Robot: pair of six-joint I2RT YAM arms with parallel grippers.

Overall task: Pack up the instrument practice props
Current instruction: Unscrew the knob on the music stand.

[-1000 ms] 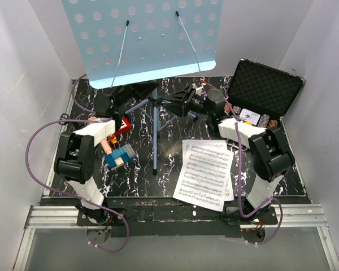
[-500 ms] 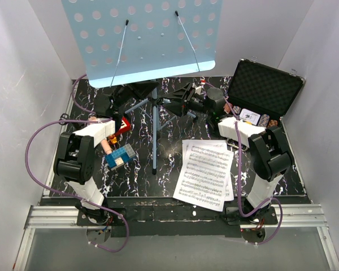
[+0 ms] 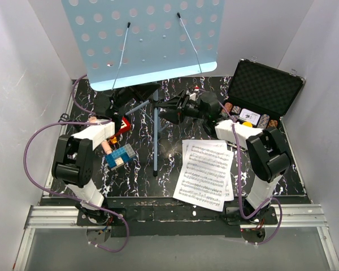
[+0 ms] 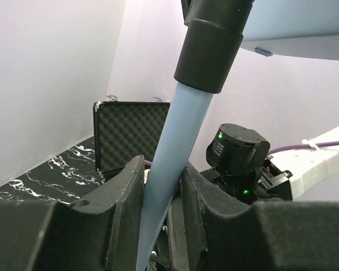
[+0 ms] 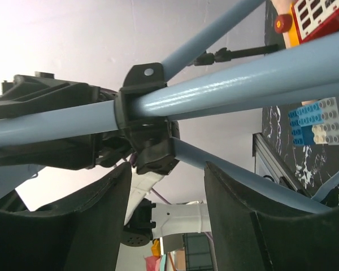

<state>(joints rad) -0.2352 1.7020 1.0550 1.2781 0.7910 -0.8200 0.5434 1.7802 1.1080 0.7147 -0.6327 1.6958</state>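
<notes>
My left hand (image 4: 161, 186) is pinching the music stand (image 3: 152, 39) by its pole (image 4: 178, 141); stand is at back-centre of the tabletop (image 3: 169, 183). My right hand (image 5: 166, 180) is spread, fingers either side of the leg hub (image 5: 144, 107), not clamped on it. Sheet music (image 3: 206, 172) lies flat front-right

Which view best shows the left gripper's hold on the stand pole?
Left wrist: left gripper pads clamp the light-blue pole. Top external leaves it dark, partly under the desk; right wrist shows mainly the tripod hub.
</notes>
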